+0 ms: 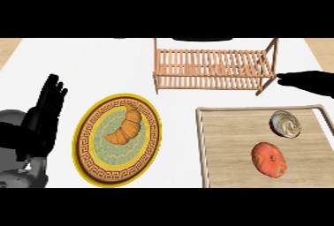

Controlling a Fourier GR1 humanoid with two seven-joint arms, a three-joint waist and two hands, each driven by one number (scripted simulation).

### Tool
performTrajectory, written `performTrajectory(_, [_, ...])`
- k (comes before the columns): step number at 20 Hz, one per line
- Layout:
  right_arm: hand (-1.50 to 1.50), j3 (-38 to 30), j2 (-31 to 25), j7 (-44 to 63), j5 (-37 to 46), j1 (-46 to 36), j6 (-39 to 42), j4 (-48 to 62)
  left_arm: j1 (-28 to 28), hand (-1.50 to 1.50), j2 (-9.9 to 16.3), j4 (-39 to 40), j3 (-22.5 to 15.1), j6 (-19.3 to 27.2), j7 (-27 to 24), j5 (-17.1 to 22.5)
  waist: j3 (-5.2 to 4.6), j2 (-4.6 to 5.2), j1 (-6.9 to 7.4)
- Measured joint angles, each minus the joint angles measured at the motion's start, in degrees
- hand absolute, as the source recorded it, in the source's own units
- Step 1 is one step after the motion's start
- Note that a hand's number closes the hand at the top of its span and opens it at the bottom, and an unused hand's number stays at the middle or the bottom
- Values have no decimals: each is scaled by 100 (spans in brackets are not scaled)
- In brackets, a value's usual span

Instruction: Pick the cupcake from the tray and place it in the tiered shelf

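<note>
**Cupcake on tray, not yet grasped; right hand off beside the shelf**

The cupcake point(286, 124), swirled brown and cream on top, sits in the far right part of the tray point(203, 145). An orange squash point(269, 159) lies just nearer on the same tray, close to the cupcake but not touching it. Nothing holds either item.

The right hand point(305, 81) shows at the right edge, level with the shelf's point(212, 66) right end and just beside it, well above the tray. It appears as a dark shape pointing left; whether its fingers are spread or curled cannot be told, and no object is seen in it. The left hand point(44, 112) rests at the left edge, fingers straight and up, holding nothing, beside a plate point(88, 167) bearing a croissant point(127, 127).

Judgement: the task stands at the pick step, with the reach to the cupcake not made. The next move calls for the right hand to come down to the tray's far right corner and close round the cupcake without nudging the squash. The slatted shelf stands behind the tray, and no object shows on its tiers.
</note>
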Motion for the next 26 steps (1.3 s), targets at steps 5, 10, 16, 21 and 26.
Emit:
performTrajectory(5, [-150,375,102,14,1199,361,-558,-105,-43,0,-76,-97,-14,7,121,-111,0,4,15])
performTrajectory(10, [-150,470,340,-177,2064,602,-1012,255,113,0,-158,4,145,-185,-51,-160,-1,8,21])
performTrajectory(16, [-150,263,722,-557,2573,583,-988,663,85,0,-353,-11,295,-342,81,-348,-3,6,19])
performTrajectory(21, [-150,241,1036,-856,3061,596,-1144,1064,66,0,-470,-153,367,-388,265,-554,-3,6,23])
performTrajectory(26, [-150,140,1267,-1144,3502,601,-1230,1373,37,0,-614,-120,520,-545,303,-674,-2,6,17])
